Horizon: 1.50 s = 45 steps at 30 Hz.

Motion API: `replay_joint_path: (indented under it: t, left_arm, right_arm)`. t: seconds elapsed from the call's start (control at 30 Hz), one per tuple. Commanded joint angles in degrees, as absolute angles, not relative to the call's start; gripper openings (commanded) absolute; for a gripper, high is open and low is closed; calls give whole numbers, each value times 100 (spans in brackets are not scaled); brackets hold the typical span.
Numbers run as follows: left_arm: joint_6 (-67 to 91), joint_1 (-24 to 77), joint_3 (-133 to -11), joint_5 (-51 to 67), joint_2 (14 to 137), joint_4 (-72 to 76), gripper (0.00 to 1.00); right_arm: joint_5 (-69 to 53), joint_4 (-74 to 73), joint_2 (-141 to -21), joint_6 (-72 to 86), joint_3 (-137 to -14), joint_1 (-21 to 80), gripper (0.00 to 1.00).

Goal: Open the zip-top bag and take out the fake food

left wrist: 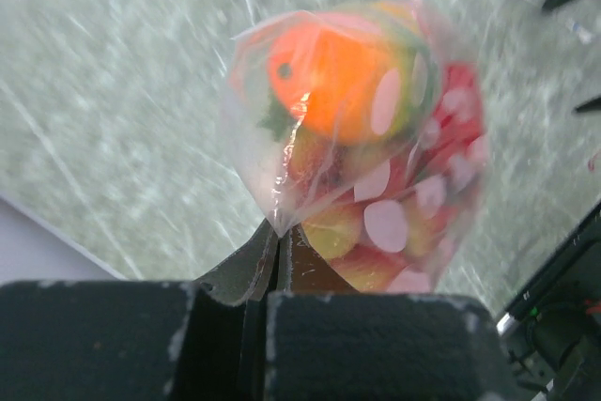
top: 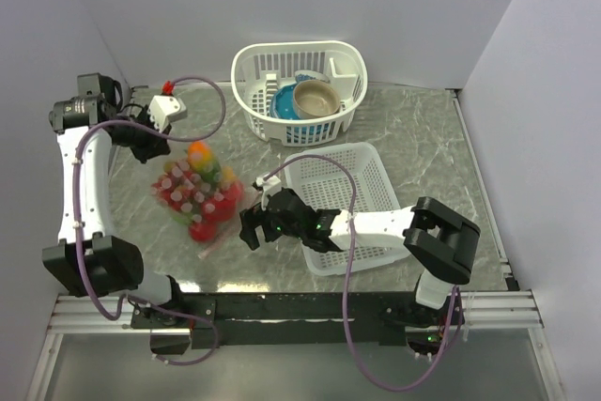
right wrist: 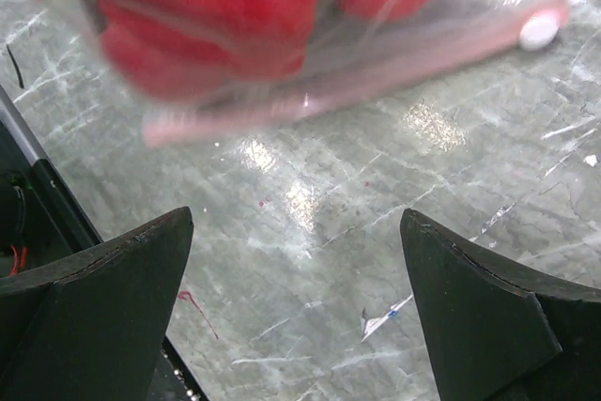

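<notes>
Zip-top bag (top: 199, 196) over the marbled table (top: 423, 129), just left of the flat white basket (top: 343, 204); resting or lifted, cannot tell. Behind the flat basket, a deeper white basket (top: 299, 63) with a blue bowl (top: 285, 103) and a tan bowl (top: 315, 98). Inside the bag, fake food (left wrist: 338, 82): orange, red and yellow pieces. Pink zip strip (right wrist: 282, 105) on the side facing the flat basket. Right gripper (right wrist: 300, 298) between bag and flat basket, jaws wide apart, touching nothing. Left gripper (left wrist: 279, 241) on the bag's side away from the flat basket, jaws together, pinching a fold of plastic.
</notes>
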<state>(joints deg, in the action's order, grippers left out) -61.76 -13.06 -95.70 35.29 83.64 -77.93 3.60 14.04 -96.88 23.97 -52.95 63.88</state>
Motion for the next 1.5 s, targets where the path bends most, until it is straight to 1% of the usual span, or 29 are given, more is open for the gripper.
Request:
replay_joint_path:
  t: [0.0, 0.13, 0.27, 0.4, 0.47, 0.57, 0.6, 0.67, 0.7, 0.83, 0.9, 1.0, 1.07, 1.13, 1.17, 1.2, 1.37, 1.47]
  left_arm:
    - [-5705, -1134, -10457, 4008, 7997, -7893, 1]
    - [-5292, -932, -10740, 4244, 7858, -7893, 1]
    - [-5221, -668, -10486, 4316, 7550, -7884, 1]
    - [-5466, -650, -9470, 4070, 7803, -7858, 1]
    - [-5450, -729, -9142, 3772, 8006, -7360, 1]
    - [-5222, -1150, -8938, 3718, 8550, -6613, 1]
    - [-5142, -1256, -8991, 3639, 8882, -6122, 1]
    - [-4914, -1406, -9140, 3464, 9279, -5689, 1]
    - [-4843, -1441, -9315, 3315, 9690, -5321, 1]
    - [-4334, -1424, -9693, 2980, 10633, -4511, 1]
    - [-4167, -1336, -9887, 2857, 11117, -4351, 1]
    - [-4139, -1073, -9774, 2453, 11609, -4026, 1]
    - [-4218, -836, -9328, 1822, 11803, -3554, 1]
    - [-4630, -634, -8914, 1409, 11856, -3271, 1]
    - [-4736, -555, -8442, 928, 11822, -2861, 1]
    - [-4998, -475, -8255, 740, 11786, -2804, 1]
    - [-5572, -53, -7043, 308, 11287, -2418, 1]
    - [-5678, -61, -6716, 168, 11232, -2154, 1]
  right_arm:
    - [431, 1714, -9668, 2470, -5335, 6398, 100]
    - [431, 1766, -9642, 2470, -5353, 6416, 100]
    - [422, 1784, -9589, 2435, -5326, 6399, 100]
    - [396, 1845, -9571, 2408, -5274, 6407, 100]
    - [378, 1846, -9597, 2400, -5273, 6407, 100]
    - [343, 1820, -9685, 2382, -5361, 6407, 99]
    - [360, 1811, -9694, 2364, -5414, 6407, 99]
    - [352, 1784, -9773, 2355, -5466, 6399, 99]
    - [334, 1775, -9800, 2355, -5528, 6398, 99]
    - [255, 1740, -10001, 2312, -5704, 6398, 99]
    - [299, 1731, -10055, 2303, -5818, 6381, 99]
    - [404, 1661, -10151, 2198, -6089, 6320, 100]
    - [404, 1591, -10186, 2127, -6239, 6267, 100]
    - [422, 1547, -10239, 2039, -6415, 6162, 100]
    - [439, 1547, -10248, 1996, -6442, 6118, 100]
    - [457, 1538, -10309, 1917, -6503, 6082, 100]
    - [378, 1494, -10529, 1740, -6679, 5740, 98]
    - [369, 1468, -10547, 1749, -6602, 5608, 97]
